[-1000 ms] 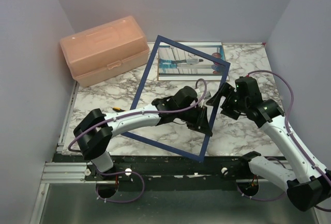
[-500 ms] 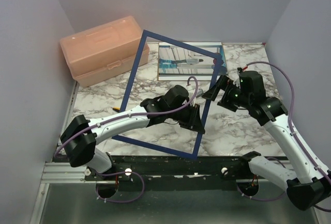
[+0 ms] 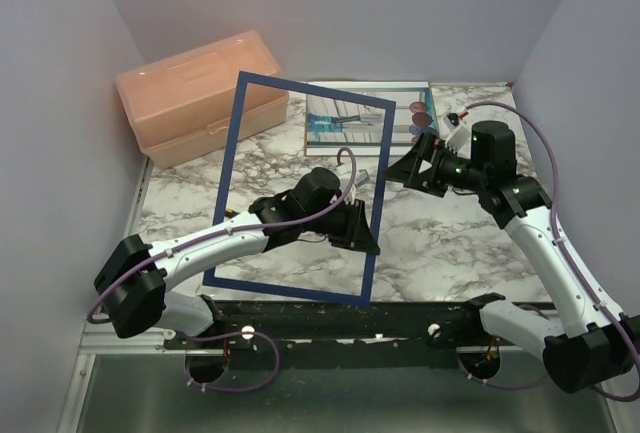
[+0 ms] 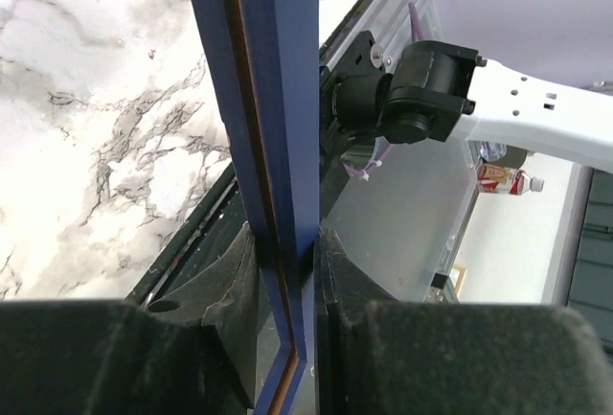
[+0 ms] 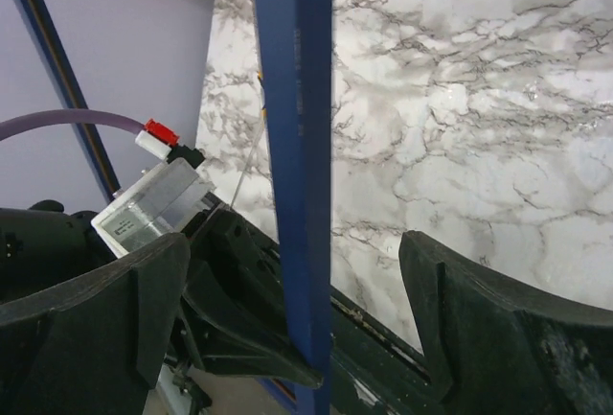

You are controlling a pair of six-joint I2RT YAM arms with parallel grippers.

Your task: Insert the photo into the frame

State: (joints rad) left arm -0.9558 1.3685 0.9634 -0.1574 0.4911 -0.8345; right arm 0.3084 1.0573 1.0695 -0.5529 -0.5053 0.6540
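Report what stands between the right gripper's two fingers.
The frame: its navy edge runs between the fingers of the open right gripper, with a gap on each side and the marble table behind. The right wrist view shows it.

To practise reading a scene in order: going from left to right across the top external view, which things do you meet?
peach plastic box → blue frame → right gripper

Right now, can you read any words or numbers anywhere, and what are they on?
Nothing here can be read.
Bottle in the background: red label, too small to read.
Silver box with a red plug: tiny marks, too blurred.
Photo and frame: no writing shows.
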